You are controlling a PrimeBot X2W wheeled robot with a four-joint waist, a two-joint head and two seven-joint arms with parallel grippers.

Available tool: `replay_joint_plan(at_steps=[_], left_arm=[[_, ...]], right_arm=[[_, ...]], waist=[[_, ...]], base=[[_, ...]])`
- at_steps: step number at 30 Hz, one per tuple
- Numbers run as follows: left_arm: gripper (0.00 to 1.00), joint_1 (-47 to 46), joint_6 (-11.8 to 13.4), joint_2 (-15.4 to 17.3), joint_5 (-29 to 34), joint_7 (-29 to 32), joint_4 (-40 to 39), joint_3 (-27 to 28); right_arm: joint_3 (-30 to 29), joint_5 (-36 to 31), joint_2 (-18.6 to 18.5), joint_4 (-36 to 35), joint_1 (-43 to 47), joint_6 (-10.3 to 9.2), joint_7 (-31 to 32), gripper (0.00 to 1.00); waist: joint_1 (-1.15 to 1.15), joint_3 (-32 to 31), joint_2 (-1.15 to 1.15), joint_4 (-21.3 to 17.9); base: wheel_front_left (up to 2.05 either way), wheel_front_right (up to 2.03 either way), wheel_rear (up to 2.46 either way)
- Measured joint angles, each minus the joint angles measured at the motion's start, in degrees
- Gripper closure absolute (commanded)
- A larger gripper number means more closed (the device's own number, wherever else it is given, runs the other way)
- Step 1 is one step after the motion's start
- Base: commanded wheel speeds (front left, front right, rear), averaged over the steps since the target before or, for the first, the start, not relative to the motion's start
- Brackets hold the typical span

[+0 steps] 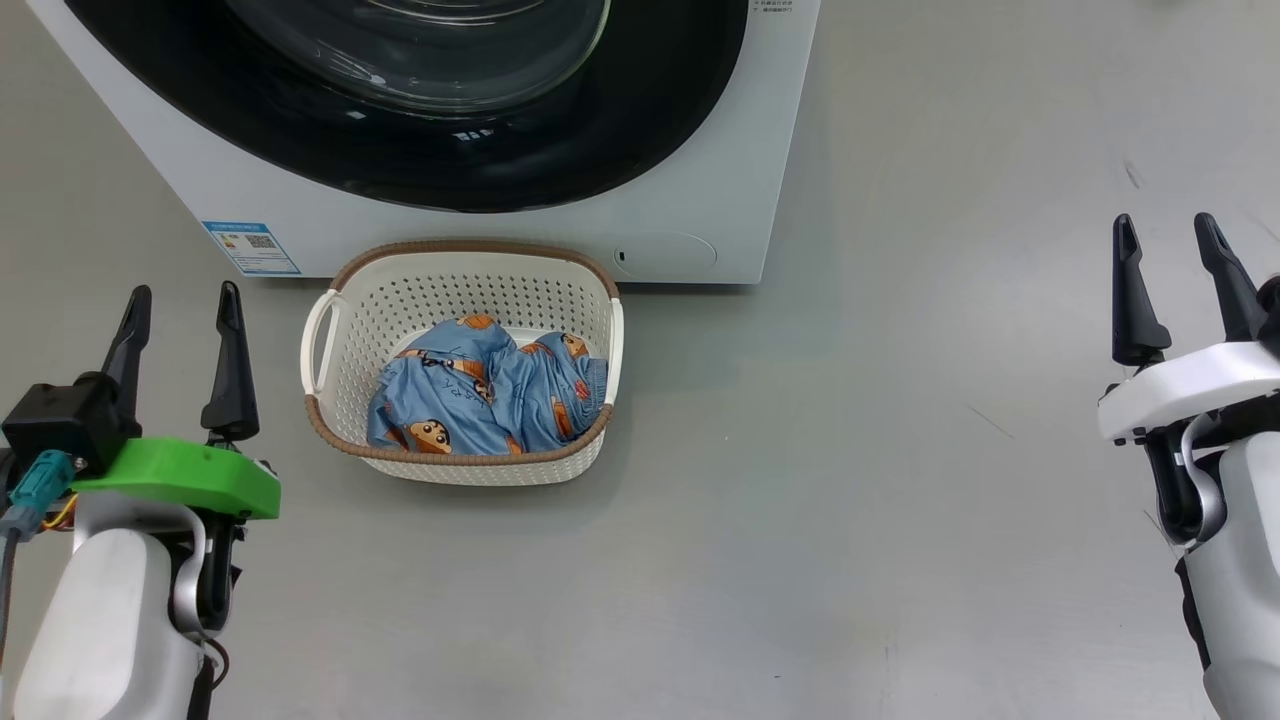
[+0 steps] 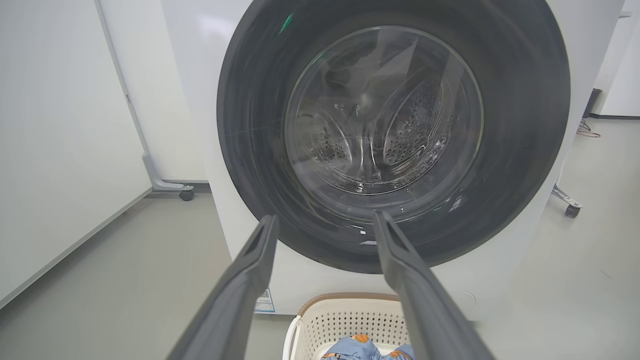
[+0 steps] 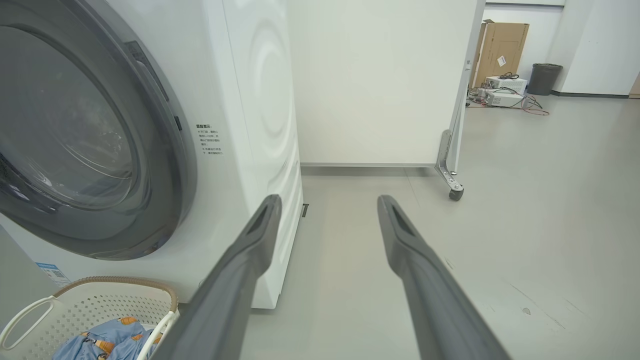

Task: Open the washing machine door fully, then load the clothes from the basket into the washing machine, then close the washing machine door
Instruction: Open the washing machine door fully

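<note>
Clothes [image 1: 480, 395] of crumpled blue cloth lie in the perforated plastic basket [image 1: 460, 290]. Left gripper [image 1: 185, 290] and right gripper [image 1: 1164, 220] stand open, empty.

One washer [image 1: 745, 170] with one door [image 1: 480, 150], one label [image 1: 250, 247] and one flap [image 1: 665, 253]. One basket [image 1: 470, 247] with two handles [image 1: 320, 340]. It holds one heap of clothes [image 1: 480, 395]; the garments cannot be counted. Two grippers, a left gripper [image 1: 185, 290] and a right gripper [image 1: 1165, 220], two fingers [image 1: 232, 360] each. One box [image 3: 502, 45], one bin [image 3: 544, 78].
</note>
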Motion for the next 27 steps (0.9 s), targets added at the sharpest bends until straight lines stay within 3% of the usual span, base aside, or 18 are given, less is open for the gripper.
replay_joint_plan(at_steps=[27], left_arm=[[0.00, 0.14, 0.00, 0.01, 0.00, 0.00, -0.97, -1.03]], right_arm=[[-1.08, -1.07, 0.80, -0.22, 0.00, 0.51, 0.00, 0.00]], waist=[[0.00, 0.26, 0.00, 0.37]], base=[[0.04, 0.04, -0.08]])
